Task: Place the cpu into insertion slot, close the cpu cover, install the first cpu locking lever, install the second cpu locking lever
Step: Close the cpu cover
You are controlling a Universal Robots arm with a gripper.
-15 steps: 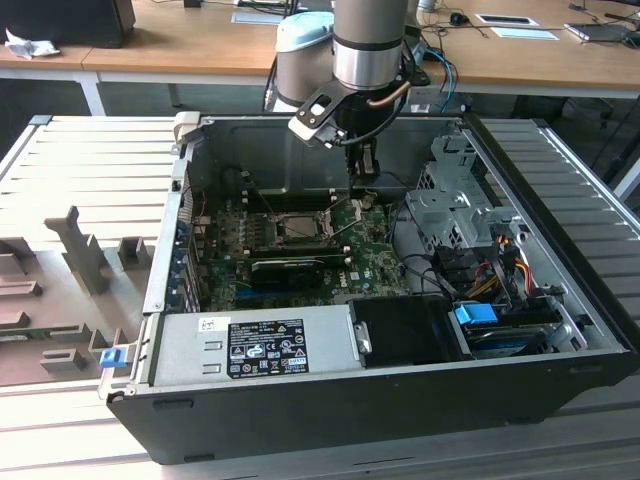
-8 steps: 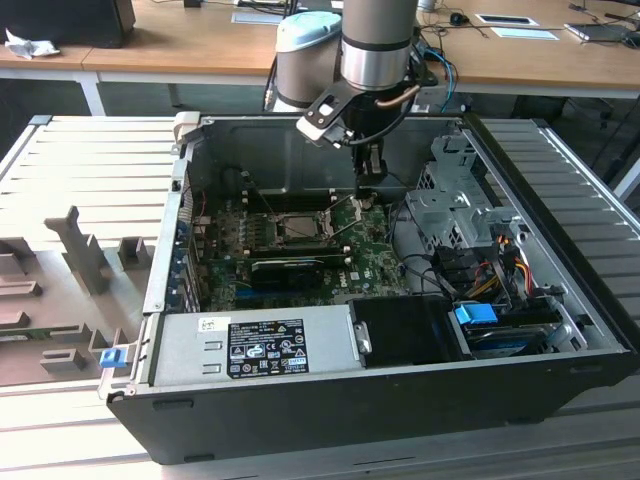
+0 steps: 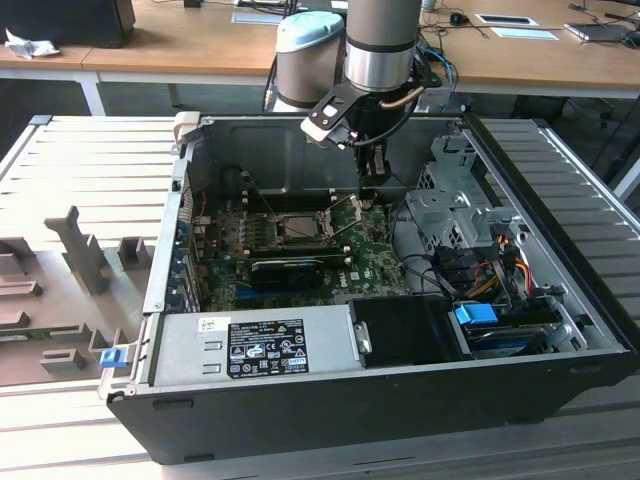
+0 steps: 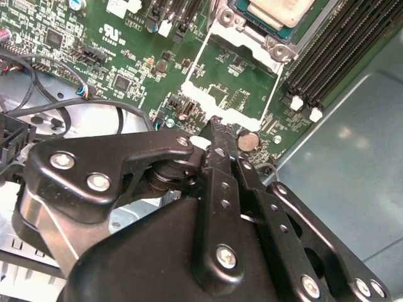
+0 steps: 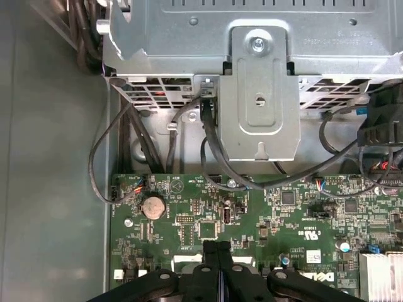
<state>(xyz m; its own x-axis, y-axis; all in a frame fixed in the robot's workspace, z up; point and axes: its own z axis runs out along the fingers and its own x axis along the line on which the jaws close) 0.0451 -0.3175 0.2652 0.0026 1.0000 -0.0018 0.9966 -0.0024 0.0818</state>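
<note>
Silver cpu (image 4: 277,9) sits in the slot (image 3: 300,226) by the board's (image 5: 252,220) far edge, cover (image 4: 272,44) apparently open beside it — my gripper (image 4: 218,126), pinched shut and empty, hangs just beside the slot — both levers (image 3: 346,206), I judge, not yet locked.

The exterior view looks down into the computer case (image 3: 300,410) from afar; both wrist views peer closely past the tool (image 5: 217,248) at its motherboard (image 5: 252,220).
</note>
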